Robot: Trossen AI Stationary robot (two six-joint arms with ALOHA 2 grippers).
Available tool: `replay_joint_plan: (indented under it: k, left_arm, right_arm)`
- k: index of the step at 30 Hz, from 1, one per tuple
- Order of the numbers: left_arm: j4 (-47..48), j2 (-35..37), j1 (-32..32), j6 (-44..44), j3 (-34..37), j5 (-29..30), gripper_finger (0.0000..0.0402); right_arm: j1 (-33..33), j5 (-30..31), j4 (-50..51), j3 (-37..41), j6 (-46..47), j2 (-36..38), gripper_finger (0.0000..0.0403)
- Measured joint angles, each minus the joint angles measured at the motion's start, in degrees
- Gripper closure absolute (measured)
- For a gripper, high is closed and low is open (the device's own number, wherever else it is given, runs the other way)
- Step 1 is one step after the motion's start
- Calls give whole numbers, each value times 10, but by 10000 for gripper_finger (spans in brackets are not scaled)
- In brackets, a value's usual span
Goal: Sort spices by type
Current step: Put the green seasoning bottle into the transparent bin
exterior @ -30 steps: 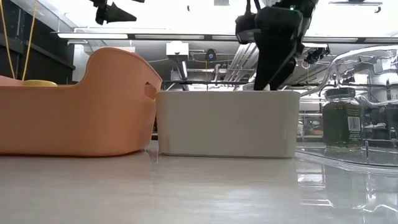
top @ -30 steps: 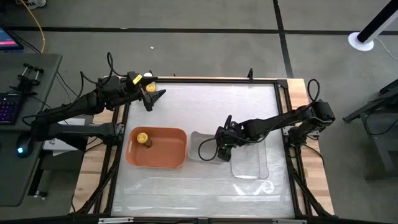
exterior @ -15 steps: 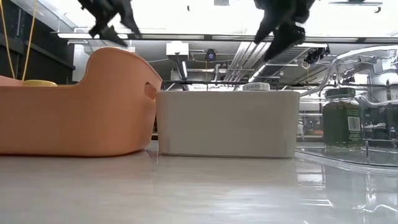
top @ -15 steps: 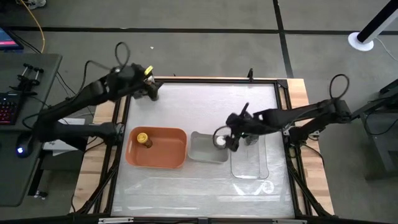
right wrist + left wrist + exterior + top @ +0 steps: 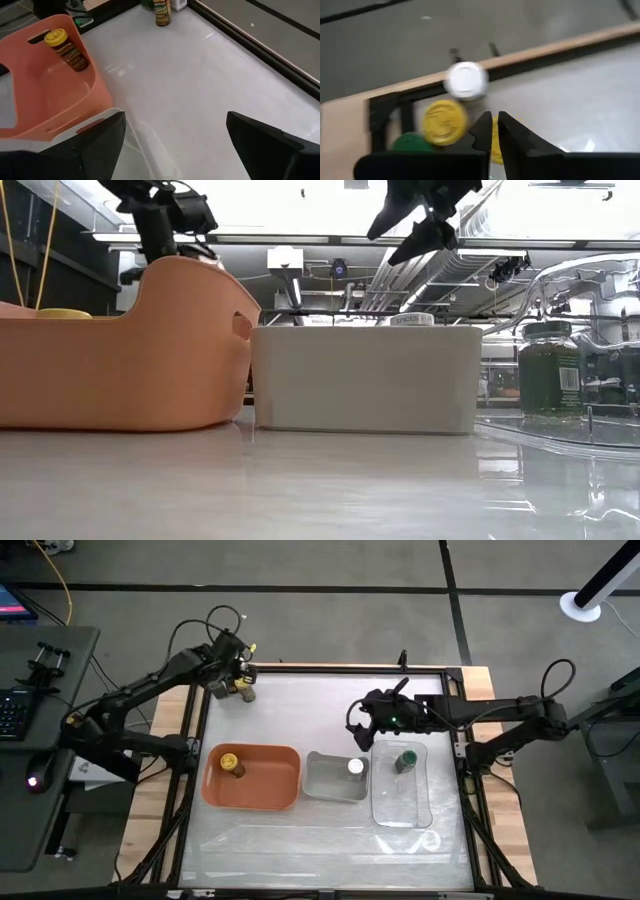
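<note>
Several spice jars stand in the table's far left corner: a white lid (image 5: 466,80), a yellow lid (image 5: 445,121) and a green lid (image 5: 410,142). My left gripper (image 5: 495,131) hangs shut just over them (image 5: 240,685); another yellow lid (image 5: 494,147) shows through the slit behind its fingers. A yellow-lidded jar (image 5: 232,762) stands in the orange tray (image 5: 280,790). A white-lidded jar (image 5: 354,766) is in the grey tray (image 5: 325,780), and a green-lidded jar (image 5: 405,758) in the clear tray (image 5: 400,805). My right gripper (image 5: 362,725) is open in the air beyond the grey tray. My left gripper points slanting down at the jars in the corner with nothing between its shut fingers. Whether its tips touch the yellow lid (image 5: 494,147) behind them cannot be told, since the fingers hide that spot.
The three trays stand in a row across the middle of the white table top (image 5: 330,700), orange, grey, clear from left to right. A dark frame (image 5: 350,668) runs along the far edge. Bare table lies between the corner jars and the trays and along the near edge.
My left gripper has swung toward the far edge and down over the corner jars, tipping to point downward, and has shut. My right gripper has risen out of the grey tray and gone toward the far edge, staying open; the white-lidded jar stands in the tray behind it.
</note>
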State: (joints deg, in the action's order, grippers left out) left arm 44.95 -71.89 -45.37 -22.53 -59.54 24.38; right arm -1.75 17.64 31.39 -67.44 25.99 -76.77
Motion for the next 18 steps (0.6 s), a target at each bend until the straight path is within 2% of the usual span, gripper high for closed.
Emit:
replay_joint_plan:
  k: [5, 11, 14, 18]
  left_arm:
    - [26, 29, 3, -79, 46, 86, 400]
    - [41, 76, 26, -255, 115, 207, 401]
    - [39, 83, 32, -309, 139, 238, 401]
    - [6, 78, 30, -329, 167, 260, 401]
  right_arm:
    - [-8, 0, 1, 0, -10, 0, 62]
    - [-9, 0, 0, 0, -16, 0, 62]
    - [-9, -1, 0, 0, -16, 0, 62]
    - [-9, -3, 0, 0, -19, 0, 62]
